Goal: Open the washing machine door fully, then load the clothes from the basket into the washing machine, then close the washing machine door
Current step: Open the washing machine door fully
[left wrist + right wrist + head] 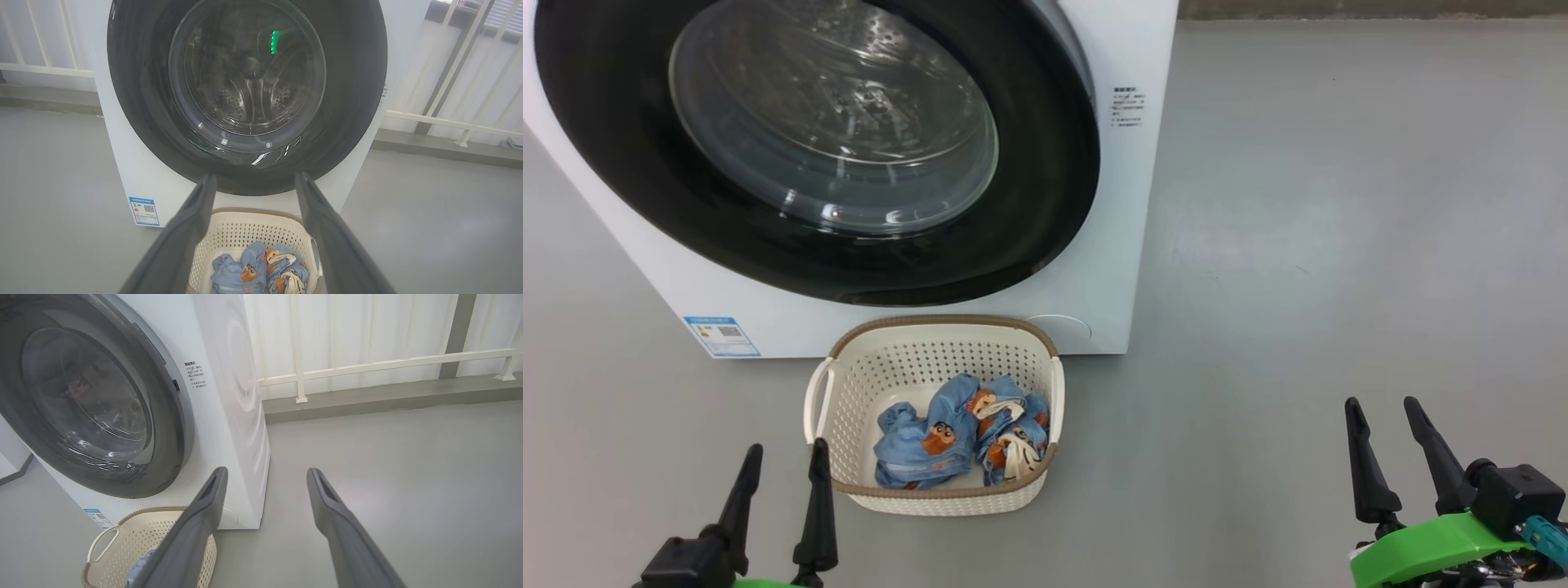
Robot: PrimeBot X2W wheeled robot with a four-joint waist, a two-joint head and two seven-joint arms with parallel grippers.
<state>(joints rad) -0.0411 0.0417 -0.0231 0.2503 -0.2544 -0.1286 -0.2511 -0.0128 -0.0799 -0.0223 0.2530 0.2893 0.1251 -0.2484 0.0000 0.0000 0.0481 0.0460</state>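
Dark and spread wide, the left fingers (818, 506) and the right fingers (1364, 465) hold nothing. Both pairs hang low over the grey floor (1298, 245), the left just beside the near-left corner of the basket (947, 320), the right well apart from it. The clothes (939, 441) lie heaped in the basket, at the foot of the washing machine (1127, 204). The washing machine door (833, 122) looks shut, so opening it is the step in hand. Next, I judge, one arm must rise to the door's rim, hook it and swing it out.

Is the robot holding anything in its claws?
Nothing. Both the left gripper and the right gripper stand open and empty; the clothes lie in the basket.
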